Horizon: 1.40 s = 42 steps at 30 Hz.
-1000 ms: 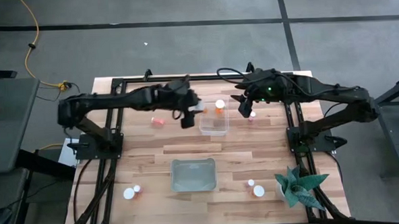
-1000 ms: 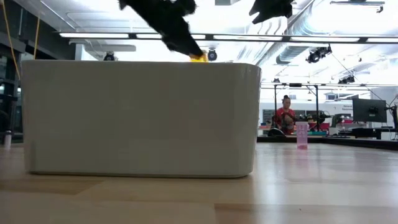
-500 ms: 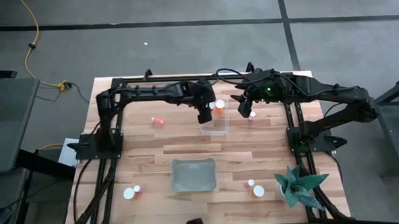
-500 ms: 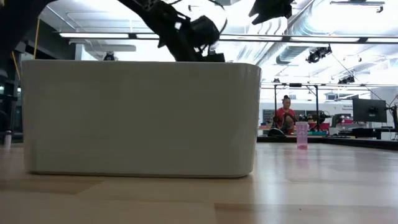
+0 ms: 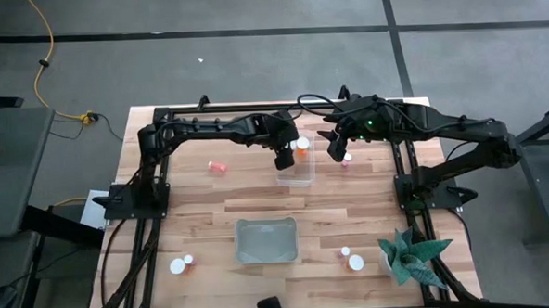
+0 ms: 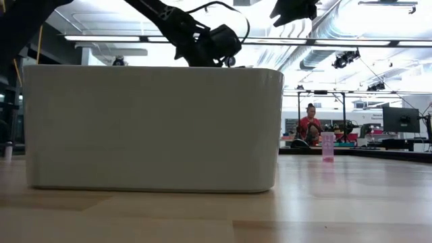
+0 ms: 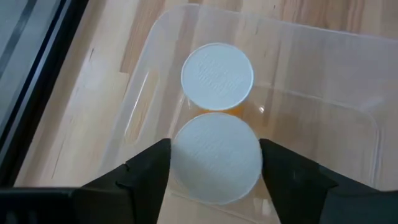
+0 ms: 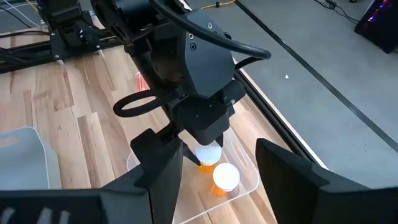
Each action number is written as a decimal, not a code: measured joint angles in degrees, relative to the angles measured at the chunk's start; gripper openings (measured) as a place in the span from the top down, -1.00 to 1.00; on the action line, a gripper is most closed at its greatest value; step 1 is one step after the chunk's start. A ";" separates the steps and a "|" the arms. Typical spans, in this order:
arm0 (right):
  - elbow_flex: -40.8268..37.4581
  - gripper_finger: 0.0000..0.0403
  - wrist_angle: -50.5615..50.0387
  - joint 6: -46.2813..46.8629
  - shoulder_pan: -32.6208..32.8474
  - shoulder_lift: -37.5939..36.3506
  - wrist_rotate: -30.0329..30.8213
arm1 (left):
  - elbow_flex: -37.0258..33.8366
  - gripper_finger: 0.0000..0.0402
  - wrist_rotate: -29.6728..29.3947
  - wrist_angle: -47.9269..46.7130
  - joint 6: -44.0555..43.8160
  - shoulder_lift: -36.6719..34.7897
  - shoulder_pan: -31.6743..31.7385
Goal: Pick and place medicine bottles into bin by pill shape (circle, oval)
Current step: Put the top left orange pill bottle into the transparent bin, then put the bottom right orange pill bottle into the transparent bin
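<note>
My left gripper [image 5: 282, 158] reaches down into the clear bin [image 5: 296, 174] at the table's far middle, opening around a white-capped medicine bottle [image 7: 216, 158] with an orange body [image 8: 204, 163]. A second bottle [image 7: 217, 76] stands upright on the bin's floor just beside it. My right gripper [image 5: 337, 149] hangs open above the table to the right of the clear bin, with nothing between its fingers. A pink bottle [image 5: 346, 158] stands on the table below it. Another bottle [image 5: 217, 166] lies on its side left of the bin. My left gripper is releasing the bottle's round white cap [image 7: 180, 163] from between its two fingers, one on each side. The fingers come slanting down from the table's left. The bottle stays upright inside the clear bin; whether its base touches the floor I cannot tell.
A grey bin [image 5: 266, 240] sits at the near middle and fills the low view as a white wall [image 6: 152, 128]. Two bottles [image 5: 181, 264] stand near left and two [image 5: 351, 258] near right. A potted plant [image 5: 411, 258] is at the near right corner.
My left gripper has carried the bottle toward the table's right edge and down, from left of the clear bin into it, tipping more steeply downward. The bottle now sits upright beside the one in the bin.
</note>
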 joint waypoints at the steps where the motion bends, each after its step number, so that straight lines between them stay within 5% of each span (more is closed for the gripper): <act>1: 0.00 0.02 0.00 0.00 0.00 0.00 0.00 | 0.00 -0.22 0.10 0.10 -0.02 0.00 0.00; 11: -0.02 0.02 0.04 0.02 0.00 0.00 0.00 | -0.09 -0.55 1.29 -2.41 -0.91 -1.83 0.00; 17: -0.04 0.02 -0.07 -1.01 0.00 -0.11 -0.25 | -0.07 -0.54 3.14 -4.81 -2.35 -9.63 0.00; 22: -0.04 0.02 -0.51 -1.52 0.00 -0.13 -1.65 | -1.64 -0.54 5.33 -5.79 -14.57 -21.18 -0.25; 26: -0.07 0.02 -1.79 -1.00 0.02 -0.09 -3.99 | -10.04 -0.54 7.73 4.47 -19.87 -32.93 -2.61; 35: -0.07 0.02 -4.39 0.15 0.04 -0.09 -6.38 | -41.05 -0.54 6.49 38.29 -25.18 -57.93 -12.36; 42: -0.07 0.02 -4.28 2.25 0.02 -0.09 -7.32 | -51.48 -0.54 -2.45 44.97 -25.67 -66.02 -16.68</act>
